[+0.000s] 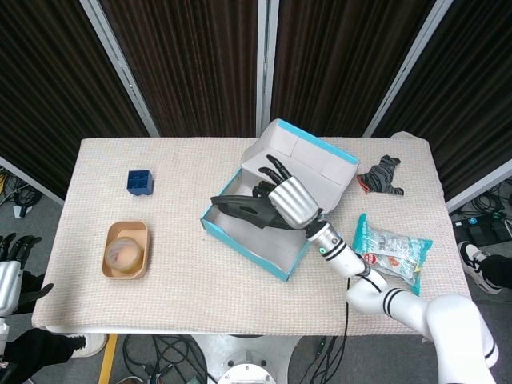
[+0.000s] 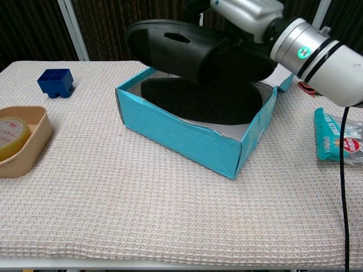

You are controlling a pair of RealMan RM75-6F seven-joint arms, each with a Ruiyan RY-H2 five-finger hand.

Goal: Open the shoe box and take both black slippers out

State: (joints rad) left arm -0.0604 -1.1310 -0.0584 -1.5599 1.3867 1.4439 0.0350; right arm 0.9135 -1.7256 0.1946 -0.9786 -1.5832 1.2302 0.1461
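Your right hand (image 1: pixel 292 202) grips one slipper (image 2: pixel 187 48) above the box (image 2: pixel 187 133).
A loose hold drops it back inside.

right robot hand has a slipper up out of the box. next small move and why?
Probably carry it sideways over the bare cloth left of the shoe box and set it down. The right robot hand holds one black slipper lifted clear above the box rim, while the second slipper lies inside. Moving off the box keeps it clear for the next grasp.
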